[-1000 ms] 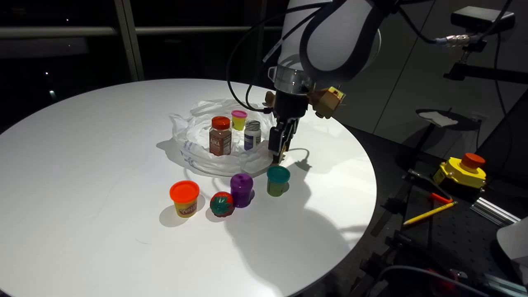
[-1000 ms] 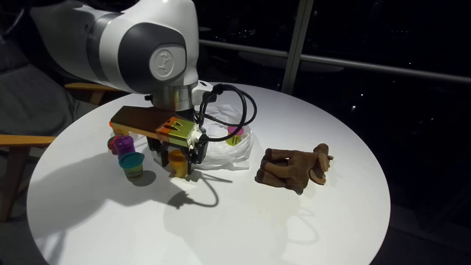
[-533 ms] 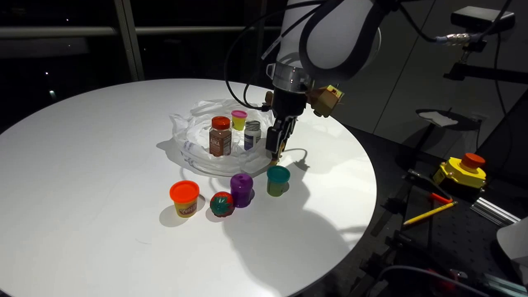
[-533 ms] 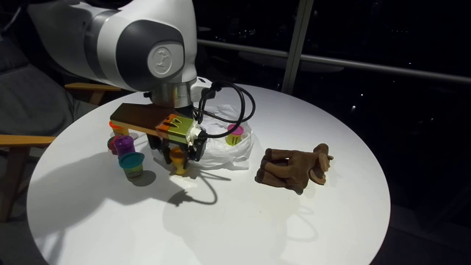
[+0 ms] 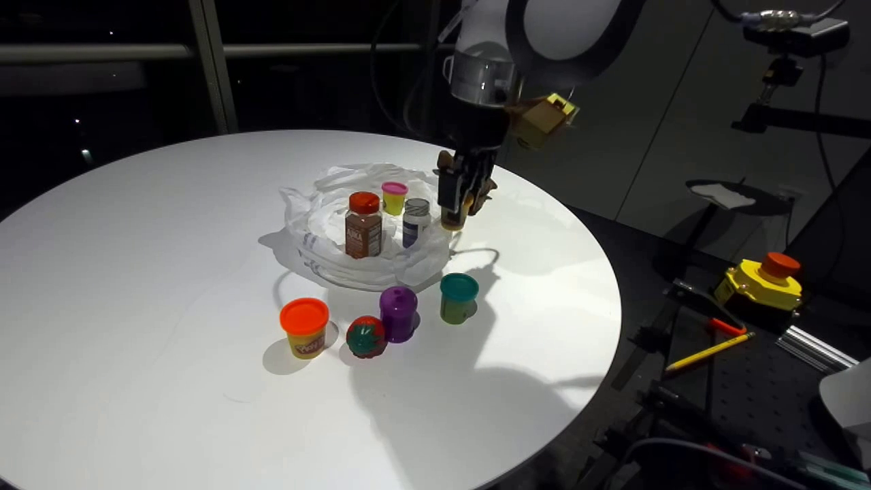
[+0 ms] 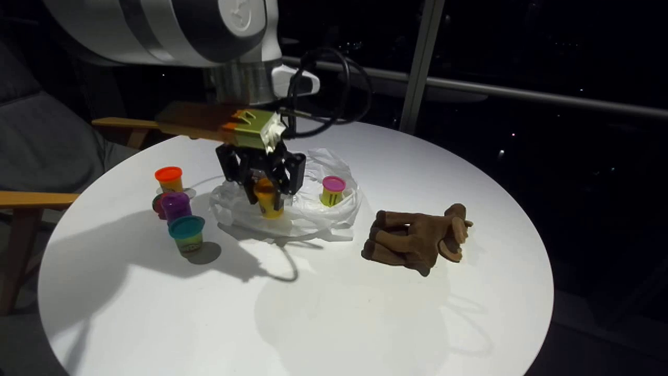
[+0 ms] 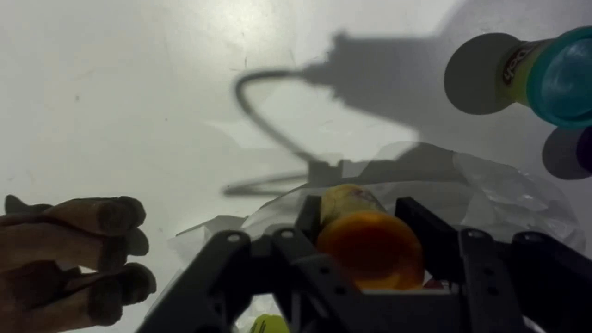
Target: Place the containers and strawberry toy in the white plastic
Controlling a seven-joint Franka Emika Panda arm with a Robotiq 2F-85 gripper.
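Yellow cup [image 6: 271,206] — tight in claw [image 6: 266,202]

Purple cup [image 5: 399,314], red strawberry toy [image 5: 367,337] (green leaves).

Drew the gripper [image 6: 265,203] together on the yellow cup with the dark orange lid [image 7: 367,238], from a wider gap a second earlier. Lifted the cup clear of the table [image 6: 365,313], raising the arm [image 6: 167,31] too. In an exterior view, carried slightly right, now seen against the near part of the white plastic bag [image 6: 318,222]. Uncovered the hidden part of the bright orange-topped cup [image 6: 169,178] at far left.
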